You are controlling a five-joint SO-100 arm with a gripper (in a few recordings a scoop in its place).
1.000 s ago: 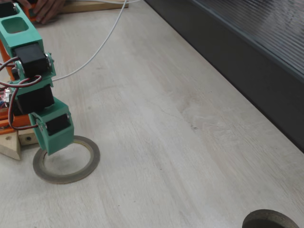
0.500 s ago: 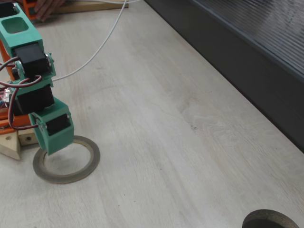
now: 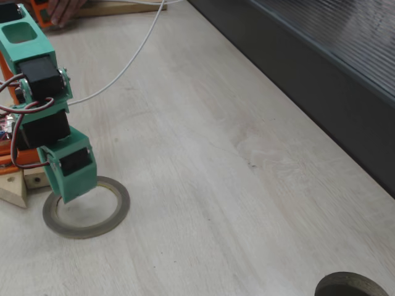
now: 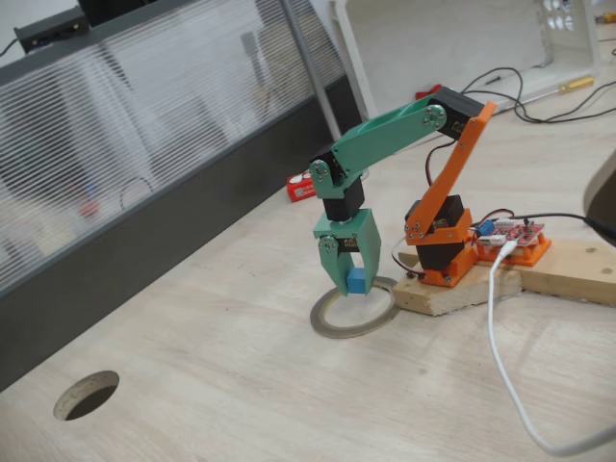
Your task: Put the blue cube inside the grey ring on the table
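The grey ring (image 3: 86, 213) (image 4: 354, 318) lies flat on the pale wood table (image 3: 203, 185) (image 4: 241, 395), close to the arm's base. My green gripper (image 4: 352, 285) points straight down over the ring's far rim, opening around the small blue cube (image 4: 356, 280), which rests on the table inside the ring. In a fixed view the gripper's green body (image 3: 69, 166) covers the cube and the ring's upper left part.
A round dark hole (image 3: 353, 285) (image 4: 87, 395) is cut into the table. The dark ribbed panel (image 3: 321, 55) (image 4: 125, 183) runs along one side. A white cable (image 3: 133, 52) (image 4: 510, 385) trails over the wood. The arm's base stands on a wooden block (image 4: 462, 289). A person's hand (image 3: 62, 11) rests at the far edge.
The arm and gripper have stayed in place over the ring. The hand at the far edge has drawn back slightly.
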